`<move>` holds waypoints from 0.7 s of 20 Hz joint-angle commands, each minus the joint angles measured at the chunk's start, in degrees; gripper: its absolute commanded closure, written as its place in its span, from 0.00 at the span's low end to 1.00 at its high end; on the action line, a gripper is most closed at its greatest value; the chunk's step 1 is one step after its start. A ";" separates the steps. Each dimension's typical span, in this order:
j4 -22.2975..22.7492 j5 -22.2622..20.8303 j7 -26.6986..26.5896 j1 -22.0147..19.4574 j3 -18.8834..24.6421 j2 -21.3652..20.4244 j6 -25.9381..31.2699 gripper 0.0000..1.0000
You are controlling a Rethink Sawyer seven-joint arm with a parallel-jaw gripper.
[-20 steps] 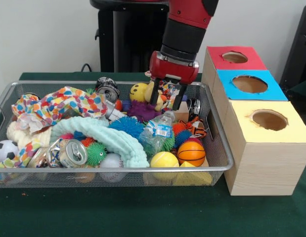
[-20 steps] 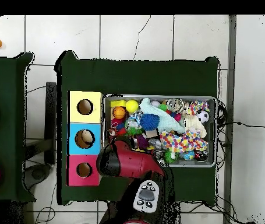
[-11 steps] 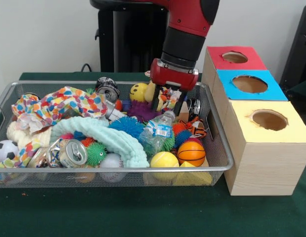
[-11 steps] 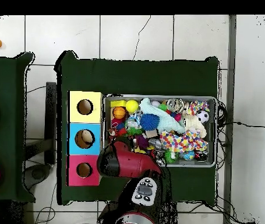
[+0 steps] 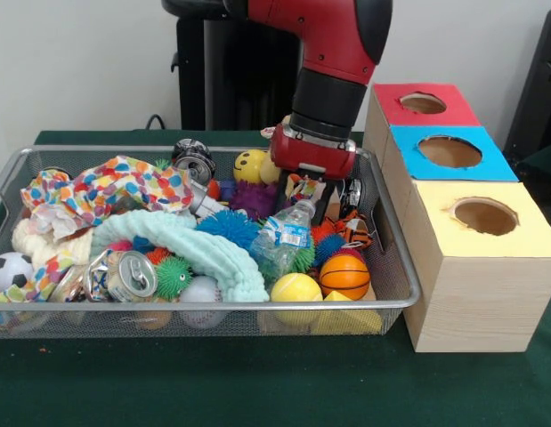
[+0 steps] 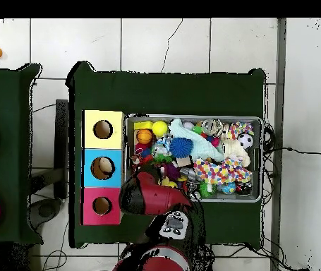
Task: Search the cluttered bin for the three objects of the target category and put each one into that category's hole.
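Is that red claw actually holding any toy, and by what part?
Cannot be told: the claw is down among the toys in the wire bin, its tips hidden.

Take the bin (image 5: 392, 258) as your landmark. Just beside it on your right stands the box (image 5: 475, 294) with three holes in a row. Inside the bin, the bottle (image 5: 287, 236) lies right of the middle, the basketball (image 5: 344, 276) at the front right corner, the can (image 5: 131, 276) front left, and the soccer ball (image 5: 8, 269) far left. The gripper (image 5: 303, 197) reaches down into the bin's rear right part.
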 commanded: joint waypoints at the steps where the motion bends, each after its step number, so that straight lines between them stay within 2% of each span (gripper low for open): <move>1: 0.45 3.58 15.58 -1.07 6.21 3.46 -3.19 0.00; 6: -0.47 3.63 14.40 -0.17 4.66 4.25 -4.21 0.00; 14: -3.49 3.04 9.62 4.52 -2.37 3.53 -4.13 0.00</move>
